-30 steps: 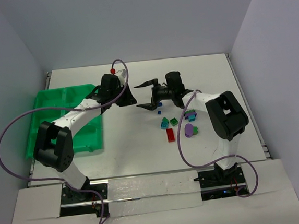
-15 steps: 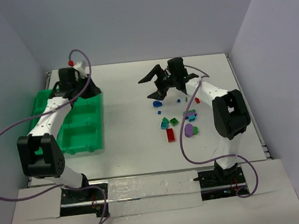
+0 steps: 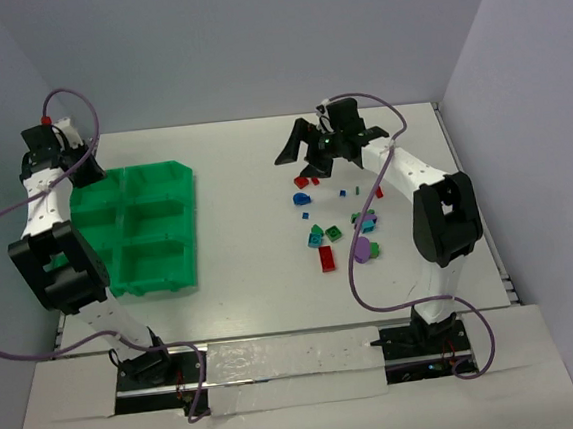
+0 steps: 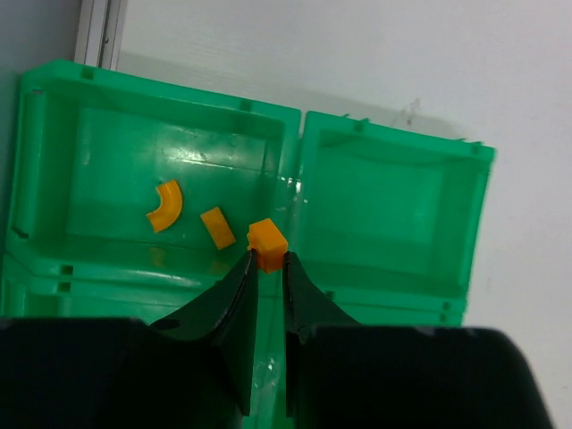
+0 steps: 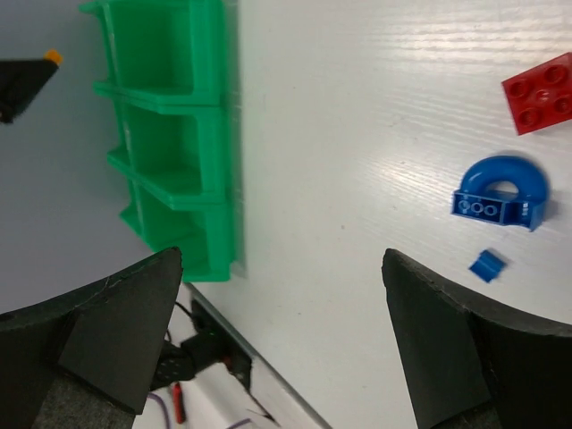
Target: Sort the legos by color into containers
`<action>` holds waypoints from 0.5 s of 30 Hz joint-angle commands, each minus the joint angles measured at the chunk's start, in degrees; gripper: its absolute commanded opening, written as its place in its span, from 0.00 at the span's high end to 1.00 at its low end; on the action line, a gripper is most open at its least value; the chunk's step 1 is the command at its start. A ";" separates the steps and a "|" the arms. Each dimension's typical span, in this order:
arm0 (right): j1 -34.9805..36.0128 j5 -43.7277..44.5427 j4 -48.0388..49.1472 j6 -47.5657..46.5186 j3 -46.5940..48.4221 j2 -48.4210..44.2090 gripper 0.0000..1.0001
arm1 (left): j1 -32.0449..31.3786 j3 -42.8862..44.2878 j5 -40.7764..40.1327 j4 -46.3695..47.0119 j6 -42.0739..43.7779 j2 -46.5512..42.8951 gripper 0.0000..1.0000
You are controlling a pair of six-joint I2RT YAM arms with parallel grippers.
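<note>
Far left, at nine o'clock on the table (image 3: 248,228), the left gripper (image 4: 268,268) has its jaws nearly closed, pinching an orange brick (image 4: 266,244) by its sides. It hovers over the green tray (image 4: 295,152), at the edge of the bin holding a curved orange piece (image 4: 164,206) and a small orange block (image 4: 217,227). It's a light, hard, slick little thing, so a fingertip hold on flat opposite faces looks best. Across at twelve o'clock, the right gripper (image 5: 295,340) hangs with jaws spread wide and empty. The blue arch (image 5: 500,192) and red plate (image 5: 541,92) lie loose nearby.
</note>
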 commanded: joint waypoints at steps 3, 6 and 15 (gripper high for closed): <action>-2.36 -0.87 -2.88 -9.97 3.69 -3.29 0.00 | 0.22 6.78 -4.48 -1.22 4.69 6.46 0.99; -3.48 -1.94 -3.04 -10.36 4.08 -3.13 0.00 | 0.36 7.02 -6.90 0.32 5.34 9.27 0.97; -4.15 -1.67 -3.82 -11.33 4.68 -2.30 0.00 | 0.58 7.66 -9.39 2.36 6.65 12.28 0.63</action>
